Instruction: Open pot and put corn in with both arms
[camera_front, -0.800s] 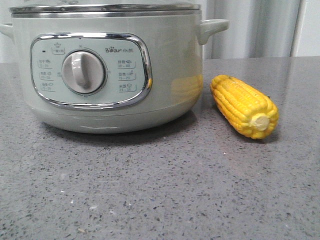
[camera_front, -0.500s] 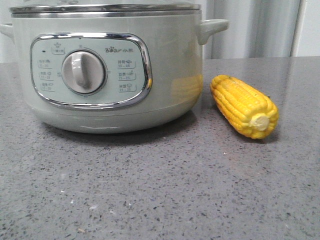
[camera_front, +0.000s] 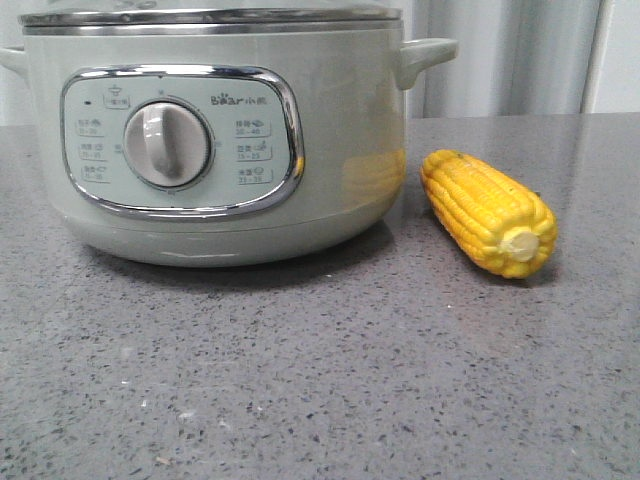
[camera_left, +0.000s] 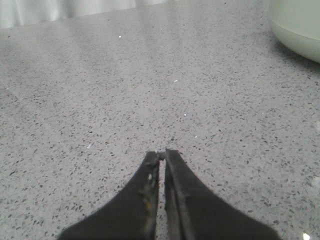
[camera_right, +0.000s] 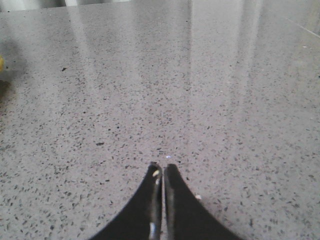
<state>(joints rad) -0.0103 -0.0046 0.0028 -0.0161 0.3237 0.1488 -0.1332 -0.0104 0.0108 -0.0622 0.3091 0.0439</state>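
Observation:
The pale grey-green pot (camera_front: 215, 135) fills the left of the front view, lid on, its dial and panel facing me. A yellow corn (camera_front: 488, 211) cob lies on the counter just right of the pot, stub end toward me. Neither gripper shows in the front view. In the left wrist view my left gripper (camera_left: 162, 154) is shut with nothing between its fingers, low over the bare counter, and the pot's lower edge (camera_left: 297, 25) shows in a far corner. My right gripper (camera_right: 163, 166) is shut and empty too; a sliver of the corn (camera_right: 1, 62) sits at that view's edge.
The grey speckled counter (camera_front: 330, 370) runs under everything. Pale curtains (camera_front: 510, 55) hang behind the table's far edge. The pot's side handle (camera_front: 425, 55) sticks out above the corn.

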